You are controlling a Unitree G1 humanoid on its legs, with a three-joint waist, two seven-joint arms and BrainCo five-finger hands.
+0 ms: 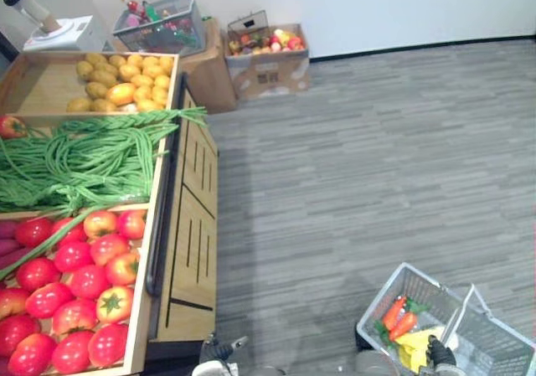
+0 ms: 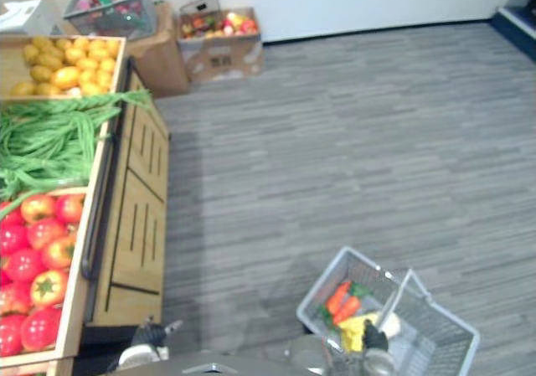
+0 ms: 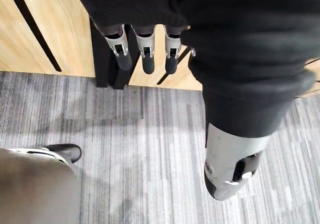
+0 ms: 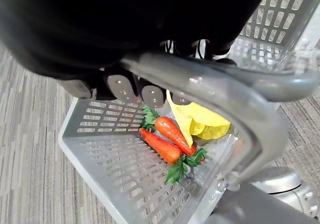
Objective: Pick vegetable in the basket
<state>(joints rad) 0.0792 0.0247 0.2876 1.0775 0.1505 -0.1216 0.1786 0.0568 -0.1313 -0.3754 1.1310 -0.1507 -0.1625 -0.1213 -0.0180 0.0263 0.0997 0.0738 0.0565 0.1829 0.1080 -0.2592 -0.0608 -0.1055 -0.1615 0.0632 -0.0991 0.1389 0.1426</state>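
A grey plastic basket (image 1: 501,347) hangs low at my right side, with two orange carrots (image 4: 167,137) and a yellow vegetable (image 4: 205,124) lying in it. My right hand (image 1: 440,354) is shut on the basket's handle (image 4: 243,100), its fingers (image 4: 122,87) curled round the bar. On my left stands a wooden stand (image 1: 189,250) with red tomatoes (image 1: 75,288), long green beans (image 1: 79,162) and yellow produce (image 1: 126,83). My left hand (image 1: 219,350) hangs low beside the stand's front, and its fingers (image 3: 146,52) are straight and hold nothing.
Behind the stand are a grey crate of bottles (image 1: 161,24) and a cardboard box of mixed fruit (image 1: 268,56). A white scale (image 1: 63,33) sits at the back left. Grey striped floor (image 1: 377,167) stretches to the right up to the wall.
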